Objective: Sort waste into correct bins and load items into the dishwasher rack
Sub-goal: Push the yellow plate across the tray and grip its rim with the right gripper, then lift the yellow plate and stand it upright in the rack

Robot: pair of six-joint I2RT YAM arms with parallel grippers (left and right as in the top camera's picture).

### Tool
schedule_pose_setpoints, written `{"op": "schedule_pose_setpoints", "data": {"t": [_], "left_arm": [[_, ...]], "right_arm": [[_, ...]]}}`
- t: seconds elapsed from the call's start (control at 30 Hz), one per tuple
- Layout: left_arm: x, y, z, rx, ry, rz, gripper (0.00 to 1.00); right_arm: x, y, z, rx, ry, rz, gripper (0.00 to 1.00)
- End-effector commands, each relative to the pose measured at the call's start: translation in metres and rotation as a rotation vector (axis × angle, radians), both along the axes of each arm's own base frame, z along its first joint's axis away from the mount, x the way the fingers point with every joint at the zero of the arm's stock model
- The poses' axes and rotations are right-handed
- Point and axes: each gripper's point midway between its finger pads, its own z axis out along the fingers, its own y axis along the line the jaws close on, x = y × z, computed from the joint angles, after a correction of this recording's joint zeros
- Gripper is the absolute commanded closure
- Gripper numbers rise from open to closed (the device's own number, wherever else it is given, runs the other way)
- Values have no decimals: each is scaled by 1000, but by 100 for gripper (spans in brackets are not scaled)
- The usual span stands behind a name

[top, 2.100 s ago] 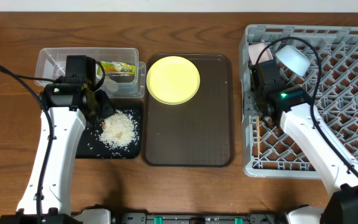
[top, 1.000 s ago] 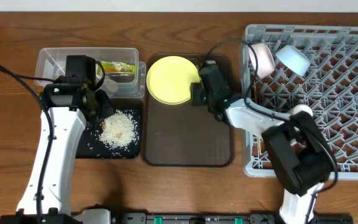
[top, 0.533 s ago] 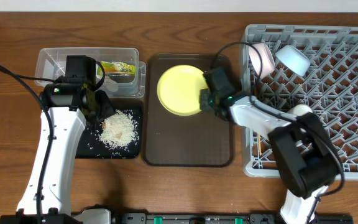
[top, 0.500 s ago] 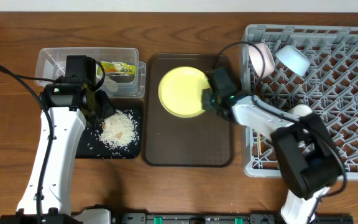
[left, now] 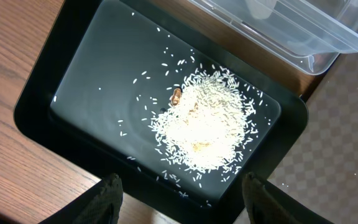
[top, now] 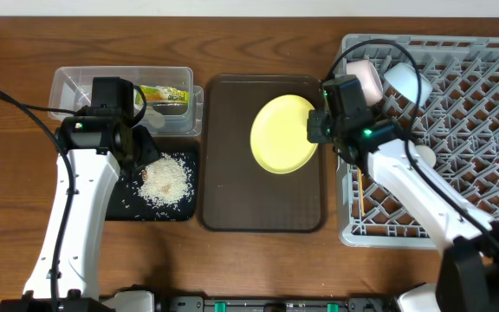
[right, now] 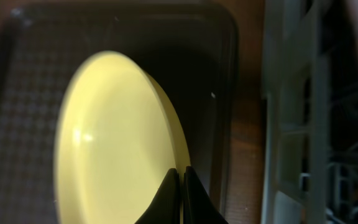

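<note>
Holding the plate: the right fingers (right: 169, 199) are pinched narrow on the rim of the yellow plate (right: 120, 143), one finger on each face of its edge.
Plate position: the yellow plate (top: 282, 134) is tilted, over the right half of the brown serving tray (top: 232, 191), with its right edge close to the tray's right rim and the rack beyond.
Right arm: reaches from the lower right across the rack's left side, with the right fingers (top: 317, 128) at the plate's right edge.
Left fingers: the left fingers (left: 107, 199) are part open with nothing between them, above the black tray (left: 92, 81).
Rice: the rice heap (left: 204, 127) lies right of centre in the black tray (top: 119, 204), with stray grains scattered around it and one small brown fleck at its top left.
Clear tub: the clear tub (top: 76, 87) sits just behind the black tray on the worktop (top: 16, 173), and the yellow-green wrapper (top: 165, 94) lies in its right end.
Rack: the grey rack (top: 492, 130) fills the right side; a light blue bowl (top: 408, 82) leans on the pegs near its back left corner.
Chopsticks: the wooden chopsticks (top: 361, 195) lie along the rack's left wall.
</note>
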Motion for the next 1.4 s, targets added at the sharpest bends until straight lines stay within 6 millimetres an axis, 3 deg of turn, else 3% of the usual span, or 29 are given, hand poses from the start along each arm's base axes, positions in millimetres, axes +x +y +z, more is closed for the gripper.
{"op": "schedule_pose_setpoints", "data": {"t": [0.0,0.13,0.43,0.63,0.87,1.13,1.3,1.37], "left_arm": [[-1,2,4,3,-8,10,35],[-1,2,4,3,-8,10,35],[-1,2,4,3,-8,10,35],[-1,2,4,3,-8,10,35],[-1,2,4,3,-8,10,35],[-1,2,4,3,-8,10,35],[-1,2,4,3,-8,10,35],[0,2,4,3,-9,11,36]], "right_arm": [[-1,-7,24,-5,-56,21,99],[-2,-9,33,-5,-80,20,99],[-6,-11,28,-29,-58,32,99],[-5,-10,17,-37,-33,33,74],[6,6,-22,-56,8,60,62],[20,13,-79,-77,63,62,62],[12,14,-112,-99,138,74,63],[6,17,-121,-108,162,86,68]]}}
